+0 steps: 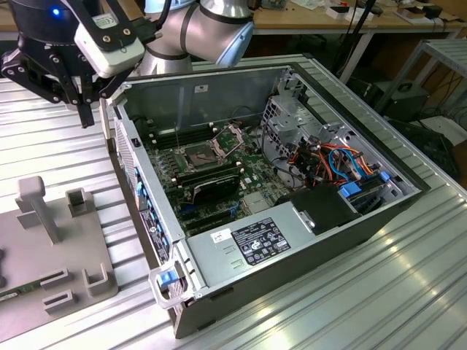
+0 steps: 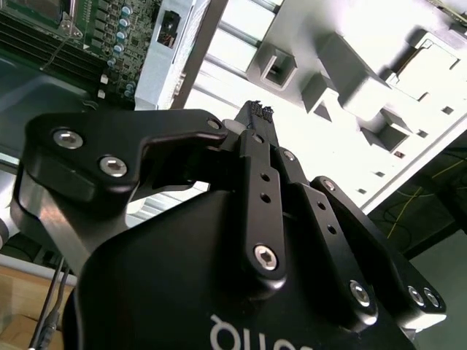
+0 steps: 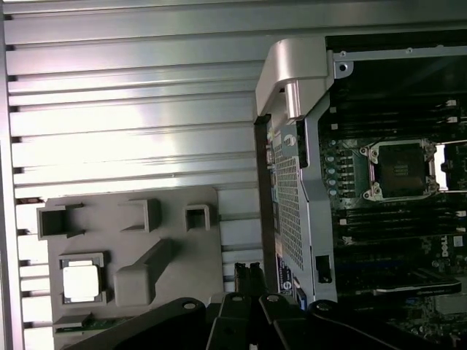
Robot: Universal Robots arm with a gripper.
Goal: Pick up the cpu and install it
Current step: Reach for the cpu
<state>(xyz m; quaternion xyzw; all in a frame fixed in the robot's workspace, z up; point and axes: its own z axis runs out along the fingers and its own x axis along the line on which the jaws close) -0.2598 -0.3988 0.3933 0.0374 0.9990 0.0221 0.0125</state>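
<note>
In the exterior view the gripper hangs above the table, between the open computer case and the grey holder. The empty socket lies inside the case, well apart from the jaws.

In the second wrist view the fingertips are pressed together, and nothing is between them.

In the first wrist view the cpu sits in its pocket of the grey holder, well apart from the jaws and untouched. I judge that the task is hardly begun: the picking up and the installing are both left.
</note>
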